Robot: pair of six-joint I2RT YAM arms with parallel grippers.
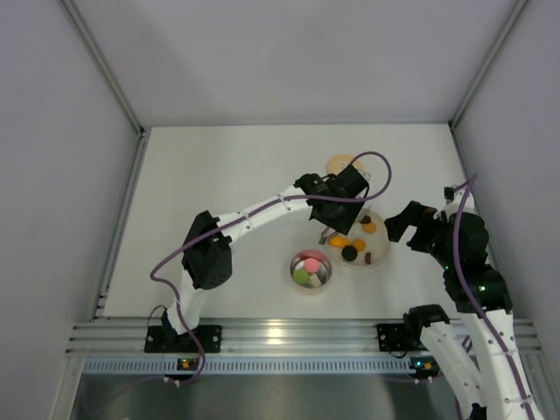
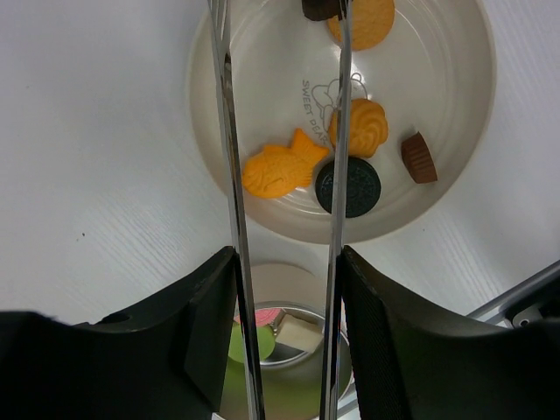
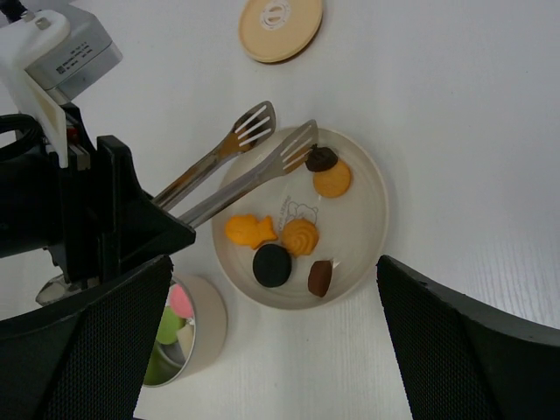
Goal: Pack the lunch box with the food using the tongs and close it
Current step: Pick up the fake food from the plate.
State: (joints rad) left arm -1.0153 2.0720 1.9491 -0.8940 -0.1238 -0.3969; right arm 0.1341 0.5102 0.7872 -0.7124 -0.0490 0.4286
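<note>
1. Steel lunch box (image 1: 311,269) open on the surface (image 1: 219,175), with pink, green and pale pieces already inside; judged partly packed.
2. Left to move off the plate (image 3: 372,219): 6 pieces of the food, namely a fish-shaped orange piece (image 3: 245,230), an orange swirl (image 3: 300,236), a black round piece (image 3: 272,264), a brown cup (image 3: 320,277), a round tan biscuit (image 3: 332,179) and a dark brown piece (image 3: 321,158).
3. Not yet closed: wooden lid (image 3: 280,26) flat on the surface beyond the plate, well apart from the lunch box.
4. Pinched in the left end effector (image 2: 284,280): the tongs (image 3: 236,171), gripped toward their joined end, both arms parted, nothing between the tips.
5. Held over the plate, 1 tong tip just beside the dark brown piece, the other near the far rim; lunch box on the near side of the left end effector and of the plate.
6. Spread wide and empty: right end effector (image 1: 407,226), hovering near the plate's right side, touching nothing.
</note>
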